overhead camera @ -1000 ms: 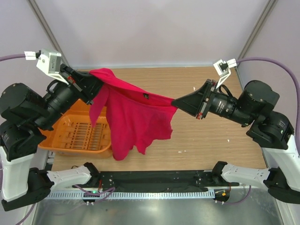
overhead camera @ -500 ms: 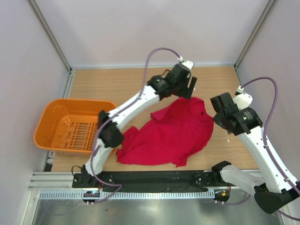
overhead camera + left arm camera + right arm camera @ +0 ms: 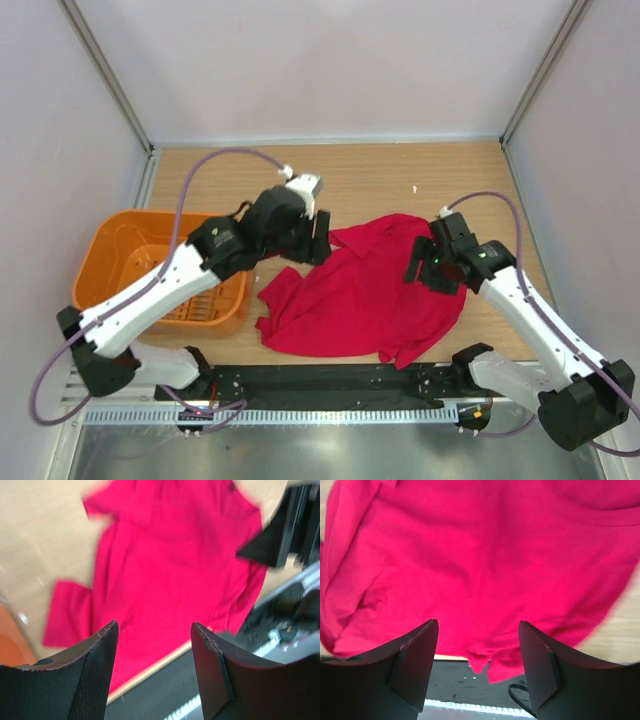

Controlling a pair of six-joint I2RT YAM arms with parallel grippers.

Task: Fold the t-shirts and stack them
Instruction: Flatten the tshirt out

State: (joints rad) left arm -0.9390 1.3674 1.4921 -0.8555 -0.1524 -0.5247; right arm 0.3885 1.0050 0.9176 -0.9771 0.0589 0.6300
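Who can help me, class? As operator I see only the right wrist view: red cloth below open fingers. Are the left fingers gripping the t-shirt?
Observer: No. The left fingers stand open above the t-shirt, holding nothing.
Operator: Where is the basket?
Observer: The orange basket sits at the left edge of the table, left of the t-shirt.
Operator: Is the t-shirt folded?
Observer: No. It lies crumpled and unfolded on the table.
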